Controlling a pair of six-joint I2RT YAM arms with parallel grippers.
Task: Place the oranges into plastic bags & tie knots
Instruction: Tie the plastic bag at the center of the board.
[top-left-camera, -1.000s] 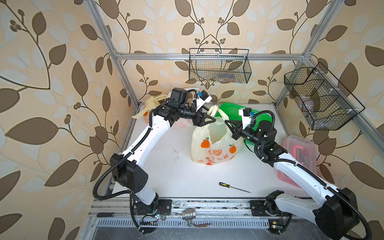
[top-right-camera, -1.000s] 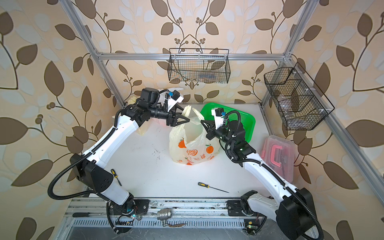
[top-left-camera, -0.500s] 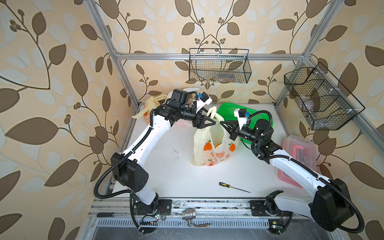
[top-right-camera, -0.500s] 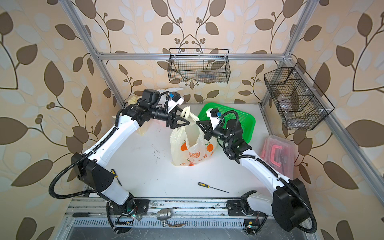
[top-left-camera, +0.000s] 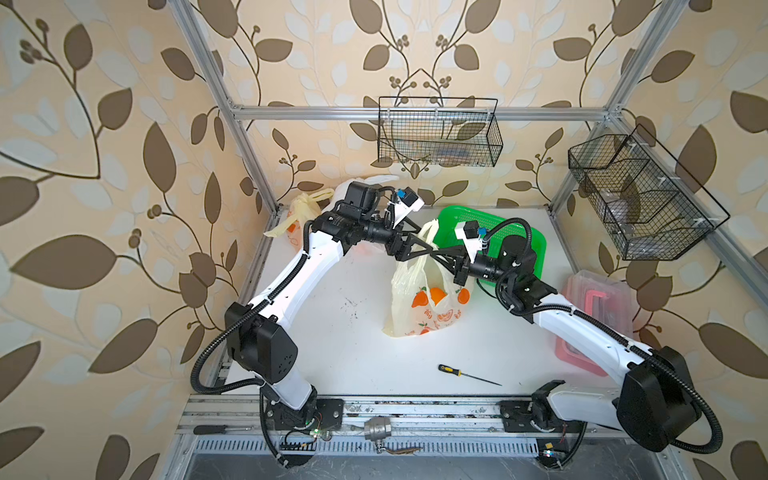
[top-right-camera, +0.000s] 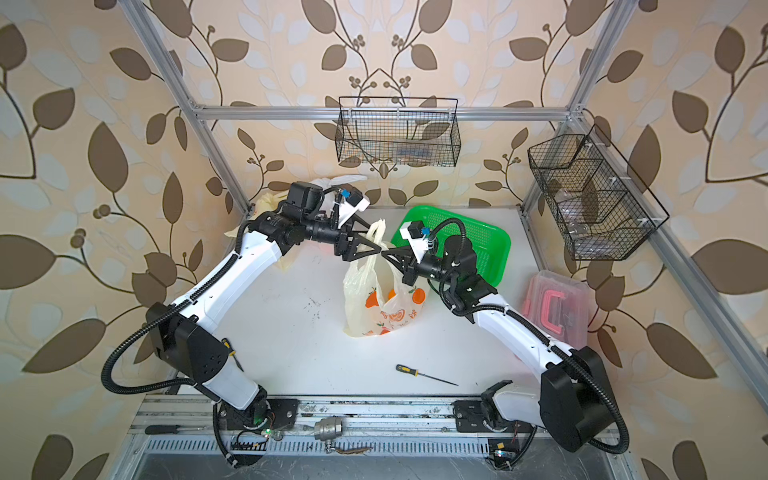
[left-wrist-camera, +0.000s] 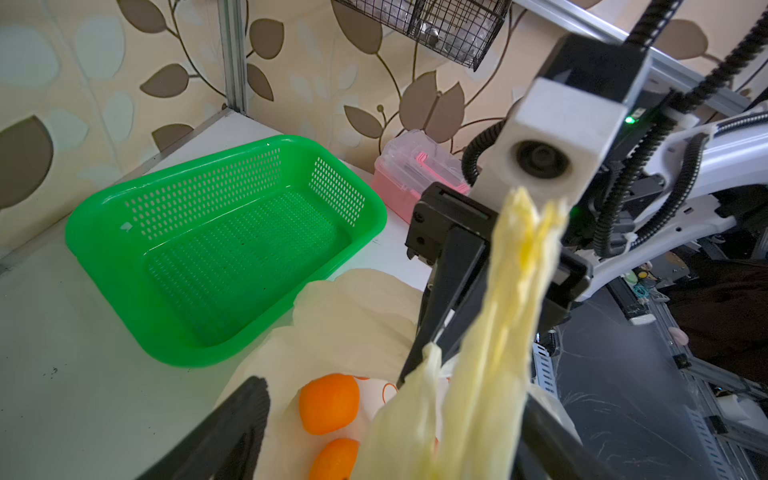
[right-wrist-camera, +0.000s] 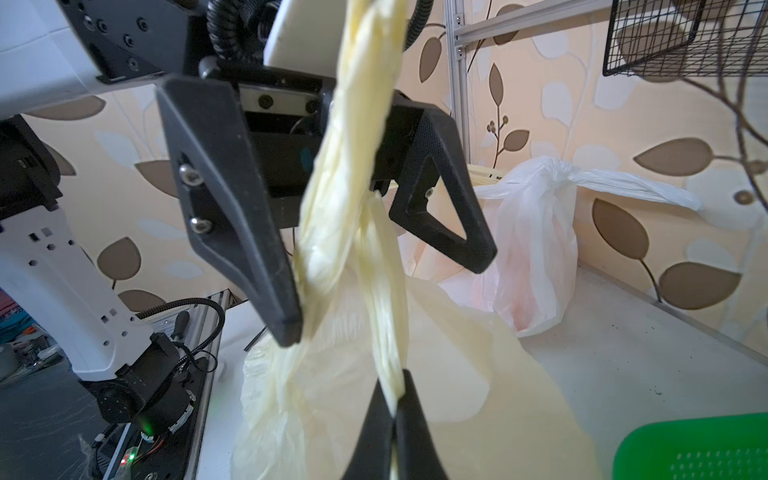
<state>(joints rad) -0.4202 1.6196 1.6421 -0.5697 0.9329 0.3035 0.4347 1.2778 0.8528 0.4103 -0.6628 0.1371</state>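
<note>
Yellow bag (top-left-camera: 405, 309) may slump and spill its oranges (left-wrist-camera: 329, 403) because the left gripper (right-wrist-camera: 382, 297) is released and only the right gripper (right-wrist-camera: 395, 405), clenched on a handle (right-wrist-camera: 386, 332), holds it up.

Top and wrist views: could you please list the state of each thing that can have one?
yellow bag: upright, untied, oranges inside.
left gripper: open, bag handle between the jaws.
right gripper: shut on the other handle.
white bag: knotted.
green basket: empty.
pink-handled box: lid on.
screwdriver: lying flat.
</note>
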